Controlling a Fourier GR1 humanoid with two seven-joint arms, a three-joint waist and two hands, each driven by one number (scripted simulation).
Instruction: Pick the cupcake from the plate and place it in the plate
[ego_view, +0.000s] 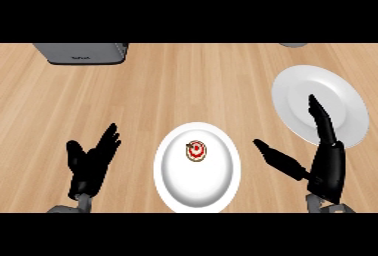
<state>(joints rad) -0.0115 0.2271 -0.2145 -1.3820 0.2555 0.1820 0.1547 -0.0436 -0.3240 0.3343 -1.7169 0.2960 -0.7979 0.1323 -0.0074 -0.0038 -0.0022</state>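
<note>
You have the wooden desk under everything, with a grey appliance at its far left. The far plate lies at right; the near plate carries the cupcake. Your right robot hand and left robot hand are both spread, holding nothing.

cupcake on near plate | far plate behind, right | box far left

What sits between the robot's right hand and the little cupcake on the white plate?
In the head view, only white plate surface and bare wooden counter lie between the black right hand and the small red-topped cupcake.
</note>
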